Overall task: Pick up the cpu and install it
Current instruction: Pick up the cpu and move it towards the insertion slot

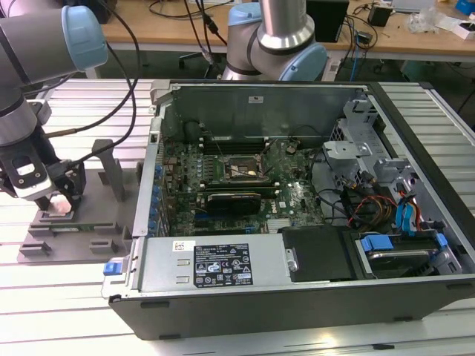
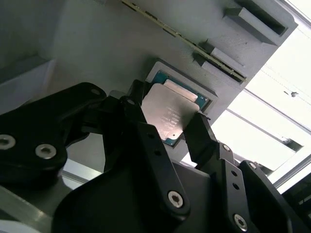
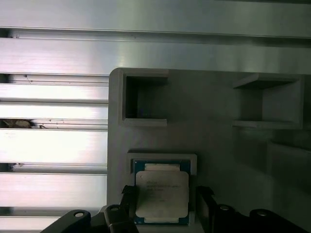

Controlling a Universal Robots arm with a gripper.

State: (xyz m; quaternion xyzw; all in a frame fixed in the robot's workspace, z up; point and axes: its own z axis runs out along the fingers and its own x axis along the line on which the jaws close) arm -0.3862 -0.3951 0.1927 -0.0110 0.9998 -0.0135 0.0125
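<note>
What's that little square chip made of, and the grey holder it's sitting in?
The cpu: its top plate looks like silvery metal with a satin finish, judging by the soft sheen. The blue-green rim around it looks like circuit board. The grey tray: an even, matte grey with blocky moulded pockets, so probably plastic, though the look leaves that open.

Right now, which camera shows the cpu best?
The first wrist view: the cpu lies flat-on in its tray pocket, top plate nearly whole. The second wrist view shows it at a slant, corners behind the flanking fingers of the gripper. In the exterior view the gripper partly hides it, and it looks small.
</note>
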